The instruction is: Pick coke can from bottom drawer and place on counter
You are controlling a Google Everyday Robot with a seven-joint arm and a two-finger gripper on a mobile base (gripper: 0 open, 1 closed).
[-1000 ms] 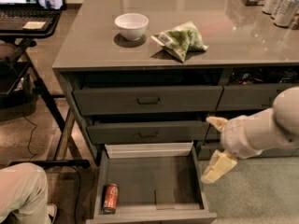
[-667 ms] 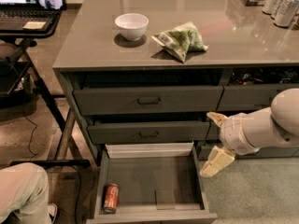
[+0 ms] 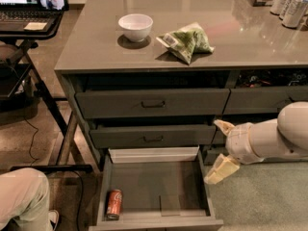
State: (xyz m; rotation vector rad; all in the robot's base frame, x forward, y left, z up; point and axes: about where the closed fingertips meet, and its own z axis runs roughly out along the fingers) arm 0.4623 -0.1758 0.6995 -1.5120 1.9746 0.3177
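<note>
The coke can (image 3: 114,203) lies on its side in the front left corner of the open bottom drawer (image 3: 154,186). The counter (image 3: 240,37) spreads above the drawer stack. My gripper (image 3: 217,150) is open, with one pale finger up by the middle drawer's right end and the other down beside the bottom drawer's right wall. It hangs to the right of the drawer and above its floor, well away from the can. It holds nothing.
On the counter stand a white bowl (image 3: 135,27), a green chip bag (image 3: 186,42) and tall white-silver cans (image 3: 291,6) at the back right. A laptop stand (image 3: 29,23) is at left. A person's knee (image 3: 21,198) is at lower left.
My gripper and arm have shifted slightly to the left, toward the drawer's right wall. The can has not moved.
</note>
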